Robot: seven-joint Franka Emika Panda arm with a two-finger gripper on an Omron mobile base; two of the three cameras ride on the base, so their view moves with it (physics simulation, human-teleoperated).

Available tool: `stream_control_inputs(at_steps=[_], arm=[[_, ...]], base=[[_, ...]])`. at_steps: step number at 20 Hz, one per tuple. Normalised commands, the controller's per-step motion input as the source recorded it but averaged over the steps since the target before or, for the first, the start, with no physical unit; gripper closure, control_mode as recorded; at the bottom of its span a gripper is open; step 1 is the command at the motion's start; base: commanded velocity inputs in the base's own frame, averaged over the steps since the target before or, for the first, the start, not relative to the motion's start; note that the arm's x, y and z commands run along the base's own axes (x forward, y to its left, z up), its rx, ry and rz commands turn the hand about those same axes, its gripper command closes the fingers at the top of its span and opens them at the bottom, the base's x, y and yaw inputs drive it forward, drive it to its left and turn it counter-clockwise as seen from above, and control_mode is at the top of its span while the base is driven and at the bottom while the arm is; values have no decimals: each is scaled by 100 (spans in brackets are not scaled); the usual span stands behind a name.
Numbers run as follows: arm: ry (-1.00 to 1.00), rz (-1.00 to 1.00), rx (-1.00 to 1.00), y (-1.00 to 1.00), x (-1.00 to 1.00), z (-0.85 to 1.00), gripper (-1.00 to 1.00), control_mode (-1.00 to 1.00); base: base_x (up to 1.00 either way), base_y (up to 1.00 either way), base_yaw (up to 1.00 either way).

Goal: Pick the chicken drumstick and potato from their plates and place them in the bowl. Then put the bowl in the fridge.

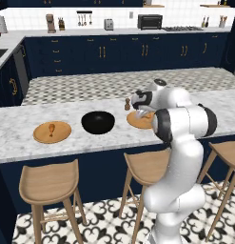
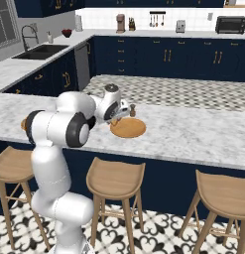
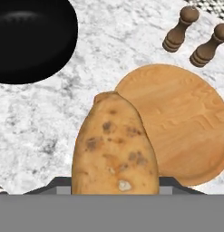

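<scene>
We see the gripper (image 1: 143, 113) low over the right-hand plate (image 1: 138, 121) on the marble counter (image 1: 90, 136), with the arm bent forward from the base. In the hand view the potato (image 3: 114, 147) sits right at the gripper, large and close, reaching out over the counter and across the near edge of the plate (image 3: 186, 122), which looks bare where it shows beyond the potato. The fingers themselves show at the bottom edge there, one on each side of the potato, and its place between them tells us they are pinching it; whether it is lifted off the plate or touching it, we cannot tell.

The black bowl (image 1: 98, 122) stands on the counter just to the left of that plate, apart from it, and its rim fills the upper left corner of the hand view (image 3: 31, 41). Farther left lies the second plate (image 1: 52, 132), with the chicken drumstick (image 1: 51, 128) resting near its middle. Two small dark wooden shakers (image 3: 179, 29) stand upright on the counter just behind the right-hand plate. From the right base view the gripper (image 2: 119, 115) hangs at the left edge of the plate (image 2: 129, 128). Three wooden stools (image 1: 50, 183) stand along the near side of the counter.
</scene>
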Motion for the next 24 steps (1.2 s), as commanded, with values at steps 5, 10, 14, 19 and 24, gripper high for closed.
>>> stream_control_inputs(at_steps=[5,10,14,19,24], arm=[[0,0,5,76,-27,59,100,-100],[7,0,0,98,5,32,100,-100],[8,0,-6,97,26,-14,100,-100],[8,-4,-5,72,65,-28,100,-100],[1,0,-2,32,63,-47,100,-100]], base=[[0,0,0],[0,0,0],[0,0,0],[0,0,0],[0,0,0]])
